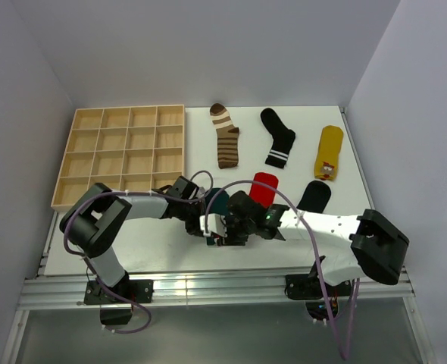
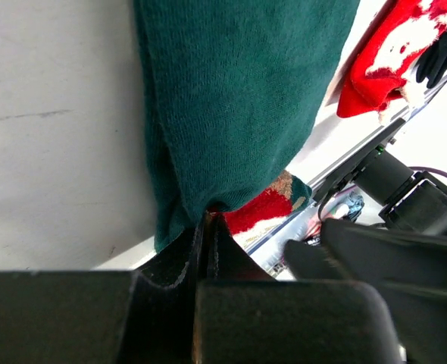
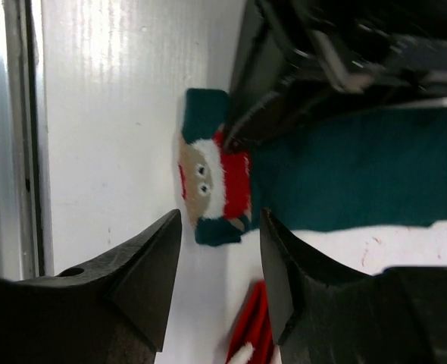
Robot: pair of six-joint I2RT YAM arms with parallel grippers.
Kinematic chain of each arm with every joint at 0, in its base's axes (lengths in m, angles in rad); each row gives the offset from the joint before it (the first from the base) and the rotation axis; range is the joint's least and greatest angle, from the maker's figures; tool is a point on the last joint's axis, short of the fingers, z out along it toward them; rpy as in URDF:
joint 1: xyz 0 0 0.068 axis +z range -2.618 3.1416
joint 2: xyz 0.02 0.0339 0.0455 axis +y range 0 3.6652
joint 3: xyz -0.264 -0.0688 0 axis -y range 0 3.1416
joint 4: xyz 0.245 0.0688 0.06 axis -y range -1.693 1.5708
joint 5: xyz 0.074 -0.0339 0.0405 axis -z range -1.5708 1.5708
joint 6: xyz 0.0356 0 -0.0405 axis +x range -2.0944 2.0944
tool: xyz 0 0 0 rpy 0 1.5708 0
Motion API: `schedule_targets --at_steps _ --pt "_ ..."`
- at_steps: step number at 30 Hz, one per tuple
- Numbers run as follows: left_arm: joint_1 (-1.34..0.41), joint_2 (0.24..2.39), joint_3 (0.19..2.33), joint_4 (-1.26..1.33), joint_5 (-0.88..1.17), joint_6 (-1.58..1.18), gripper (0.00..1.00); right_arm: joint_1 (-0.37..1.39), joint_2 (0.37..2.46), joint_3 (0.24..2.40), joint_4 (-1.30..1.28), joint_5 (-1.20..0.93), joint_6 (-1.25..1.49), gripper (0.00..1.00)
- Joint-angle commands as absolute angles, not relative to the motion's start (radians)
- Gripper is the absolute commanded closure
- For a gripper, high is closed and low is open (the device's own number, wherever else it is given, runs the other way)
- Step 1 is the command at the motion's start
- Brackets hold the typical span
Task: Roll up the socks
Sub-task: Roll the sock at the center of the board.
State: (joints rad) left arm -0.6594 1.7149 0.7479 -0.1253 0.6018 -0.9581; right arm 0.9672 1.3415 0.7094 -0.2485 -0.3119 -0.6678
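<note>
A dark teal sock [image 2: 231, 98] lies in front of the arms, its toe end showing a red and cream cartoon patch [image 3: 208, 182]. My left gripper [image 2: 208, 218] is shut on the edge of this sock beside the patch, and it also shows in the top view [image 1: 205, 206]. My right gripper [image 3: 217, 227] is open just short of the toe, nothing between its fingers [image 3: 151, 258]. A red sock [image 1: 264, 187] lies to the right of the teal one [image 1: 216, 201]. The striped [image 1: 226, 136], black-and-white [image 1: 278, 138], yellow [image 1: 328, 153] and black [image 1: 314, 196] socks lie flat further back.
A wooden compartment tray [image 1: 121, 155] stands at the back left. The table's near edge with its metal rail [image 3: 11, 152] runs close in front of the teal sock's toe. Both arms meet over the front middle of the table [image 1: 170, 250].
</note>
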Motion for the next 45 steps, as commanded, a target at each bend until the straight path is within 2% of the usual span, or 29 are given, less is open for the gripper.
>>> schedule_targets --at_steps 1,14,16,18,21,24,31,40,45 --pt "-0.655 1.744 0.755 -0.207 0.552 -0.914 0.99 1.015 1.367 0.71 -0.192 -0.258 -0.695 0.46" --pt "-0.646 1.753 0.753 -0.201 0.565 -0.905 0.97 1.088 1.471 0.752 -0.213 -0.169 -0.698 0.48" --pt "-0.644 1.752 0.753 -0.198 0.568 -0.904 0.96 1.089 1.497 0.761 -0.222 -0.158 -0.692 0.52" --pt "-0.643 1.752 0.752 -0.193 0.571 -0.908 0.95 1.088 1.512 0.773 -0.235 -0.144 -0.678 0.6" --pt "-0.641 1.744 0.741 -0.172 0.581 -0.92 0.92 1.086 1.516 0.769 -0.247 -0.153 -0.664 0.67" --pt "-0.641 1.73 0.726 -0.143 0.586 -0.94 0.88 1.057 1.513 0.785 -0.294 -0.217 -0.65 0.74" --pt "-0.64 1.671 0.669 -0.02 0.588 -1.026 0.76 0.898 1.577 0.894 -0.5 -0.437 -0.67 0.82" --pt "-0.64 1.635 0.649 0.083 0.537 -1.083 0.75 0.723 1.759 1.032 -0.722 -0.655 -0.739 0.84" --pt "-0.641 1.625 0.637 0.12 0.503 -1.091 0.75 0.664 1.896 1.181 -0.902 -0.744 -0.767 0.84"
